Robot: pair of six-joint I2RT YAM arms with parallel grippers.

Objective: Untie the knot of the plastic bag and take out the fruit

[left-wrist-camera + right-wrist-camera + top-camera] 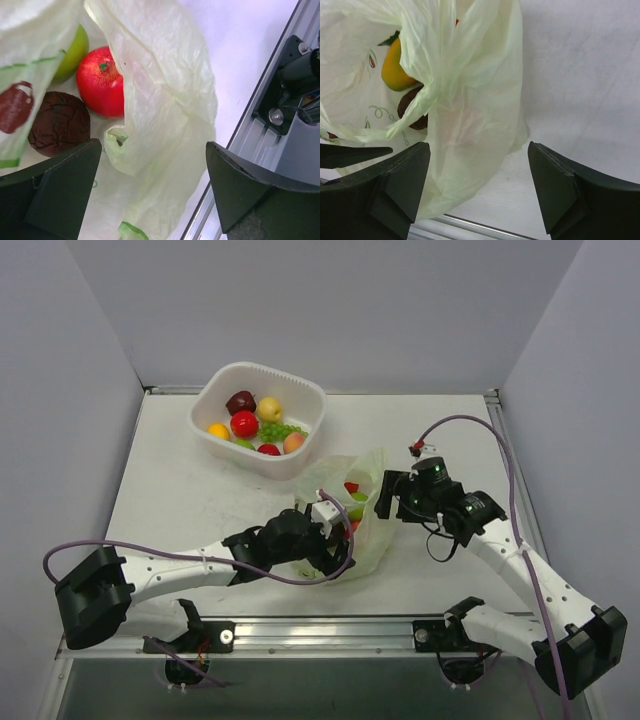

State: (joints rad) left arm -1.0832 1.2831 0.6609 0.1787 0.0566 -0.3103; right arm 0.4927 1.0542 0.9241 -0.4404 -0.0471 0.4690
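- The table (200, 500) is white and walled in by pale panels, with a metal rail along its near edge.
- The white basket (260, 367) stands at the table's far side, left of centre. It holds red, yellow and orange fruit with a green grape bunch (277, 430).
- The plastic bag (372, 535) lies near the middle of the table, just in front of the basket and between the two grippers. Its pale green film is crumpled and its mouth gapes.
- The bag's print shows as a dark red round mark (15, 107) with green lines and, in the right wrist view, green curls (380, 112). I cannot tell whether any of it is lettering.
- The left gripper (330, 530) is at the bag's near left side. Its jaws are spread wide and grip nothing, with bag film lying between them in the left wrist view (152, 185).
- The right gripper (385, 495) is at the bag's right side, likewise spread wide and empty, framing the bag's flank (477, 185).
- Inside the bag, the red apple (100, 82) sits beside the green apple (75, 50).
- The dark round fruit (60, 122) lies just in front of them, and the yellow-orange mango (395, 70) is next to it.
- A bunched fold (117, 140) of film lies beside the red apple; I cannot tell whether it is tied.
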